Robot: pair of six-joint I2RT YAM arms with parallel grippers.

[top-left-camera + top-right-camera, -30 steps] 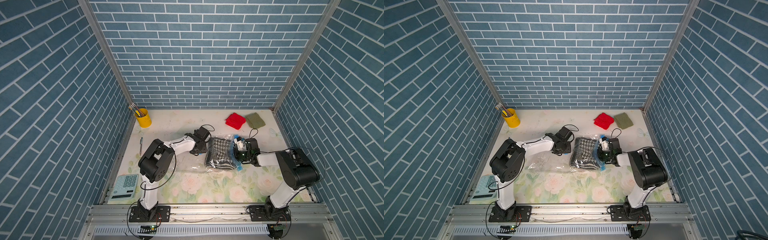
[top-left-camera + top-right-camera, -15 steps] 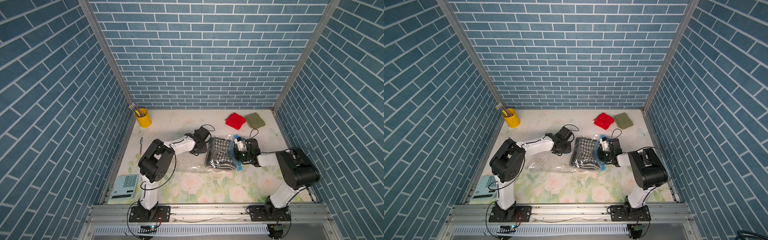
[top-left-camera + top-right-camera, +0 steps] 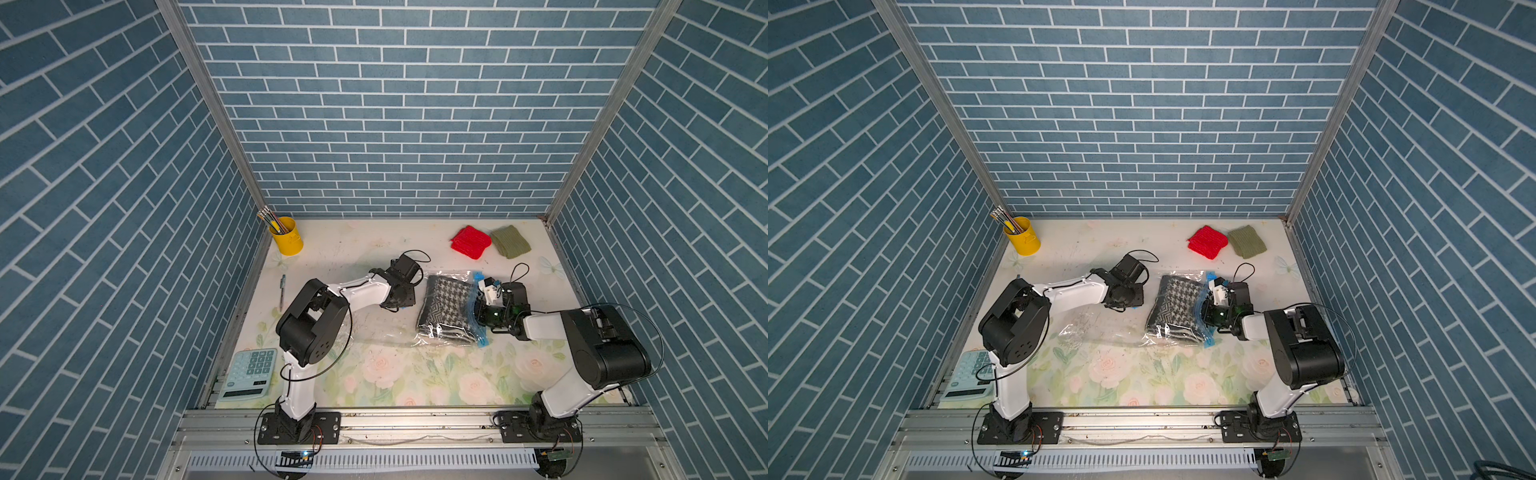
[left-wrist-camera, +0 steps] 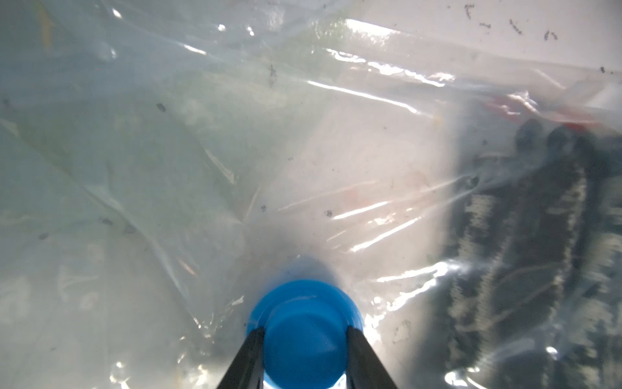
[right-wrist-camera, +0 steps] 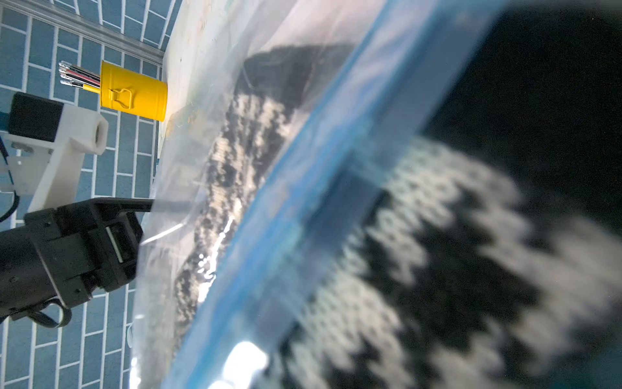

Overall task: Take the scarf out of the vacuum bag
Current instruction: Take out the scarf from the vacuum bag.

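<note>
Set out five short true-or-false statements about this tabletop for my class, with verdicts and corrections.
1. The scarf lies under the clear plastic of the vacuum bag. True.
2. The left hand has its fingers either side of the blue valve cap. True.
3. The red knit is inside the bag. False: it lies on the table beside the olive knit.
4. The yellow cup is empty. False: it holds pencils.
5. The calculator sits by the right arm's base. False: it sits by the left arm's base.
</note>
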